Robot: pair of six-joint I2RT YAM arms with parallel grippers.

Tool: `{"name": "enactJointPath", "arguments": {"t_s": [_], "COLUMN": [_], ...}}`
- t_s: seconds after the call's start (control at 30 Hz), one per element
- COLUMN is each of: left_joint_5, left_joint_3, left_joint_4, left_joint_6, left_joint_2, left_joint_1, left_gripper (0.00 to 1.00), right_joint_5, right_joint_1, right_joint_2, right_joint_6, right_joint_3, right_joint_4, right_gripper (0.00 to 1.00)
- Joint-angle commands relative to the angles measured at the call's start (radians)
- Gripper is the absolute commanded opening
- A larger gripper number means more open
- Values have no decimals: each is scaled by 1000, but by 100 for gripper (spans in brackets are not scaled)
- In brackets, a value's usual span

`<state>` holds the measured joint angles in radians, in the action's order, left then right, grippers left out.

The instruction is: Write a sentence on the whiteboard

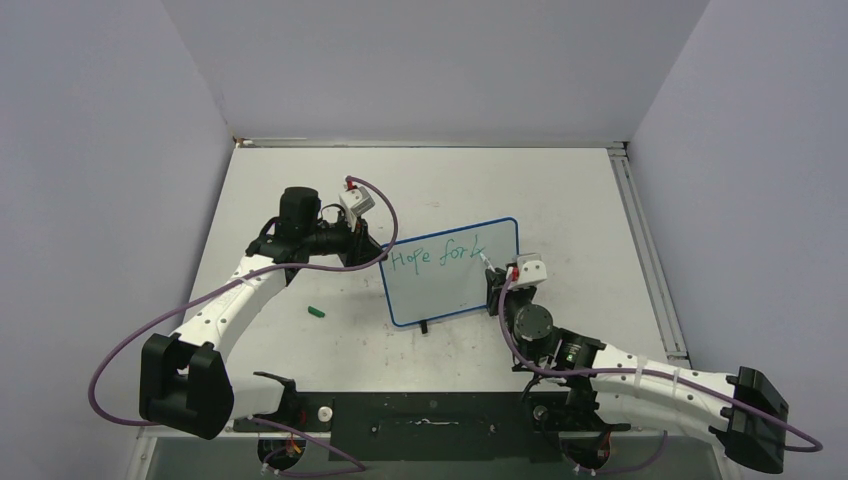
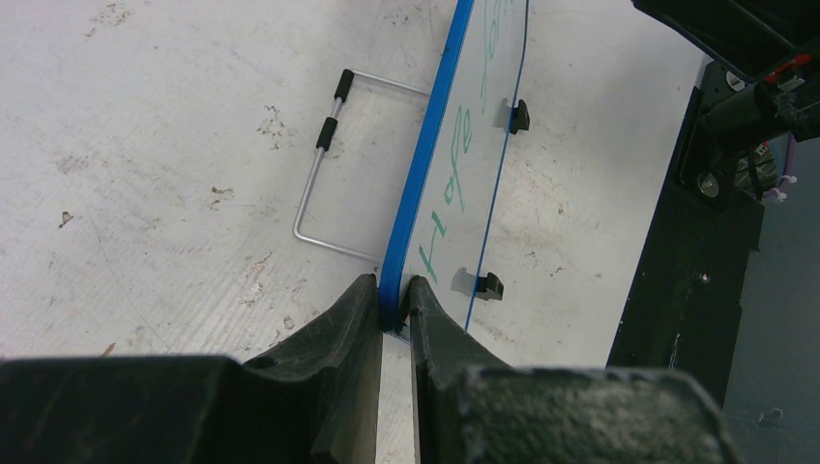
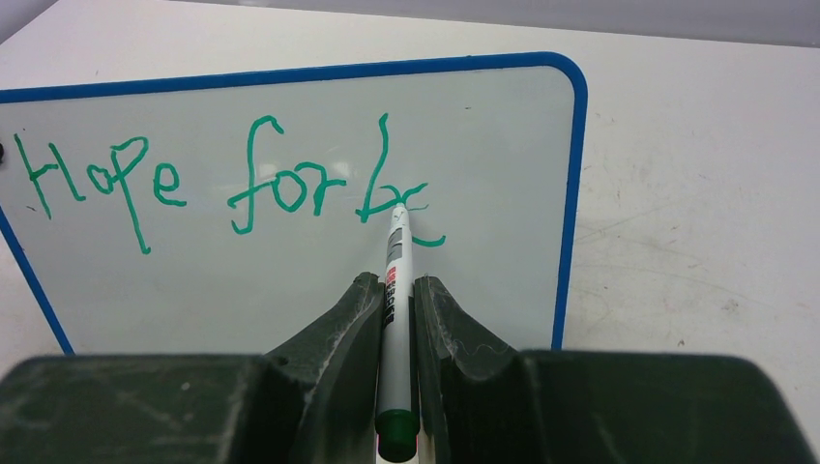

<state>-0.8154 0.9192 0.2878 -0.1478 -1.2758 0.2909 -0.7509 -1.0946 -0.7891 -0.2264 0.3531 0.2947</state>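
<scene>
The whiteboard (image 1: 455, 290), white with a blue frame, stands upright mid-table on small black feet. Green handwriting (image 3: 232, 179) on it reads "Hope for b" plus a partial letter; it also shows in the top view (image 1: 437, 253). My left gripper (image 2: 395, 302) is shut on the board's blue left edge (image 2: 425, 164). My right gripper (image 3: 395, 290) is shut on a white marker with a green end (image 3: 395, 319); the marker's tip touches the board at the last green stroke. In the top view my right gripper (image 1: 497, 276) is at the board's right side.
A green marker cap (image 1: 317, 312) lies on the table left of the board. A bent wire stand (image 2: 329, 164) lies behind the board. A black base plate (image 1: 430, 415) runs along the near edge. Grey walls enclose the table.
</scene>
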Motion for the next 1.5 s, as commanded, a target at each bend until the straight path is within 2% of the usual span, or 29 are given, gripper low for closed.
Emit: {"name": "enactJointPath", "arguments": {"t_s": [0.0, 0.53, 1.47], "left_joint_5": [33, 34, 34], "left_joint_3": [11, 11, 13], "left_joint_4": [55, 55, 56], "left_joint_6": [-44, -44, -43], "left_joint_2": [-20, -18, -17], "left_joint_1": [1, 1, 1], "left_gripper": [0, 0, 0], "right_joint_5": [-11, -73, -34], "right_joint_1": [-5, 8, 35], "right_joint_2": [-17, -19, -49], "right_joint_6": [7, -15, 84], "right_joint_3": [17, 18, 53], "right_joint_4": [43, -2, 106], "right_gripper": [5, 5, 5]}}
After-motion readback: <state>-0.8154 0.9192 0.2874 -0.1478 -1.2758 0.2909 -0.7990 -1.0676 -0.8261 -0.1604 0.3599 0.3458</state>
